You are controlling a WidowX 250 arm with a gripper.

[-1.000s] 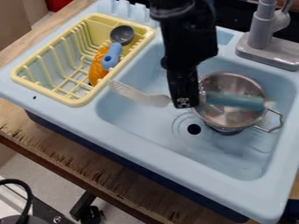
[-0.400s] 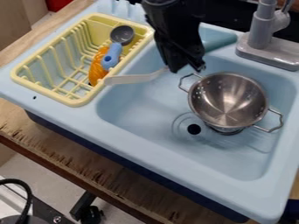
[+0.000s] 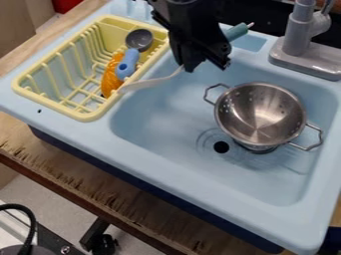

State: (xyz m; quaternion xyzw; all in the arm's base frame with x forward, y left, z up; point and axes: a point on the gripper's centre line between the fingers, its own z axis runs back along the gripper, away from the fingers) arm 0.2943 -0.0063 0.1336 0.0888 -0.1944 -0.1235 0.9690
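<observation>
The black gripper (image 3: 204, 63) hangs over the upper left part of the sink, shut on a fork-like utensil. Its pale end (image 3: 150, 83) extends left toward the dish rack's right rim, and its teal handle (image 3: 236, 32) sticks out behind the gripper at the upper right. The middle of the utensil is hidden by the gripper. Below and to the right, a metal colander-like pot (image 3: 259, 114) stands upright in the light blue sink (image 3: 163, 124). Whether the pale end touches the rack cannot be told.
A yellow dish rack (image 3: 85, 117) at the left holds an orange item (image 3: 110, 79) and a blue-handled utensil (image 3: 127, 64) with a dark grey bowl end. The grey faucet (image 3: 296, 35) stands at the upper right. The drain hole (image 3: 221, 147) lies left of the pot's base.
The gripper has moved up and left, away from the pot's left side, carrying the utensil. The teal handle no longer covers the pot and has swung toward the sink's back edge.
</observation>
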